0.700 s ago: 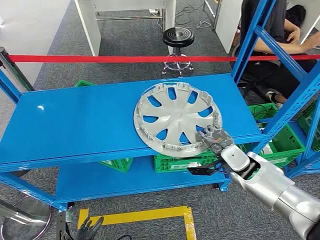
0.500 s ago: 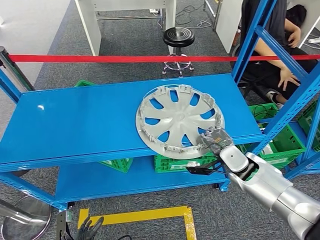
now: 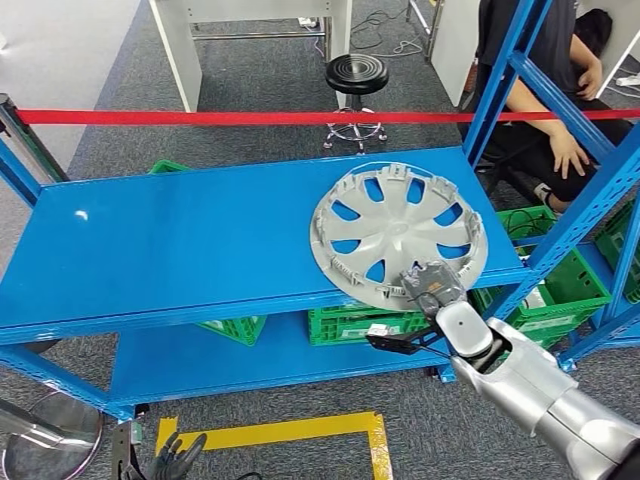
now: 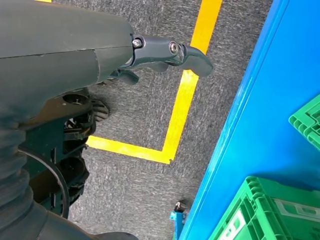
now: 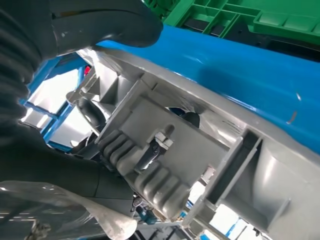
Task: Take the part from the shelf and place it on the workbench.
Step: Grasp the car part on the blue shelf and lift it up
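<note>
The part is a silver hubcap point(image 3: 398, 232) lying on the blue shelf point(image 3: 166, 240), toward its right end, with its near rim hanging past the front edge. My right hand point(image 3: 430, 286) grips that near rim, fingers on top. In the right wrist view the grey ribbed rim of the hubcap point(image 5: 211, 150) lies close before the camera, with the thumb point(image 5: 105, 25) off to the side of it. My left hand point(image 3: 175, 460) hangs low by the floor, holding nothing, its fingers point(image 4: 177, 52) stretched out.
Blue shelf uprights point(image 3: 573, 220) rise just right of the hubcap. Green crates point(image 3: 355, 322) sit on the lower shelf and the floor. A red tape point(image 3: 226, 118), a black stool point(image 3: 355, 75) and a seated person point(image 3: 558, 110) are behind. Yellow tape point(image 3: 302, 430) marks the carpet.
The hubcap has slid to the right along the shelf with my right hand on its rim. The seated person's hand has shifted. My left hand has not moved.
</note>
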Controlling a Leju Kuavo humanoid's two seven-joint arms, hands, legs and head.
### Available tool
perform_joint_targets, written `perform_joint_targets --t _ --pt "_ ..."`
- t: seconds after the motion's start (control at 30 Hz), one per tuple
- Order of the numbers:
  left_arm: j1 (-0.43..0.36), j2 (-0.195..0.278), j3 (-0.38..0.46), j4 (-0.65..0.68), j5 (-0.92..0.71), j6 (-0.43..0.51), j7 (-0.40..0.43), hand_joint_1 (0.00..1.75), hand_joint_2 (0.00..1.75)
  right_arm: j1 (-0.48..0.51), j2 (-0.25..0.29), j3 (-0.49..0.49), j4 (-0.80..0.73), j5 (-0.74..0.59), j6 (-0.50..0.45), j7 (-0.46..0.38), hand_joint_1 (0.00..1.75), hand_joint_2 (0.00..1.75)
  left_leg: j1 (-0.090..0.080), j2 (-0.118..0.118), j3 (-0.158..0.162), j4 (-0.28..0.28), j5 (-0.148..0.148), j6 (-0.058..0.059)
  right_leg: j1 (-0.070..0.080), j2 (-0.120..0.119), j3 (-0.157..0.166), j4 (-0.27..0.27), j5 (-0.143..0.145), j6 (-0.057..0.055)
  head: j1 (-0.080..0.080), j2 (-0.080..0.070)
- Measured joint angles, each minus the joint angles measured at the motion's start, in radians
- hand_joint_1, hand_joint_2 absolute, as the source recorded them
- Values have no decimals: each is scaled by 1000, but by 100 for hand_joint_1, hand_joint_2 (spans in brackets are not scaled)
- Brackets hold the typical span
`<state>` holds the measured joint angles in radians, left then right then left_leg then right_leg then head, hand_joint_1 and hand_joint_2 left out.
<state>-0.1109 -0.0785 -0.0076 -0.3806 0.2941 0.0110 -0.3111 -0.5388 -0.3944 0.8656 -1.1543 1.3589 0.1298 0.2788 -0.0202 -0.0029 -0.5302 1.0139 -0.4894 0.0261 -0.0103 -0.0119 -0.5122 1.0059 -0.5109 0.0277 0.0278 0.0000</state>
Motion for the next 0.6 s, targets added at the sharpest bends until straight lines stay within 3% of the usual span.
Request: perform_joint_targets --t 0.23,0.37,0.6 --pt "13 2 3 -6 0 2 -7 0 175 96 26 -98 -79 16 -99 44 175 175 0 0 -5 0 0 0 0 0 -4 0 0 0 0 0" --pt "33 3 11 -7 0 -4 -41 0 175 176 39 -179 -169 7 -203 37 175 175 0 -1 -8 0 0 0 0 0 -8 1 0 0 0 0" --pt "43 4 24 -7 0 -6 -56 0 175 239 51 -257 -278 0 -227 26 175 175 0 -1 -13 0 0 0 0 -1 -12 0 0 0 0 0"
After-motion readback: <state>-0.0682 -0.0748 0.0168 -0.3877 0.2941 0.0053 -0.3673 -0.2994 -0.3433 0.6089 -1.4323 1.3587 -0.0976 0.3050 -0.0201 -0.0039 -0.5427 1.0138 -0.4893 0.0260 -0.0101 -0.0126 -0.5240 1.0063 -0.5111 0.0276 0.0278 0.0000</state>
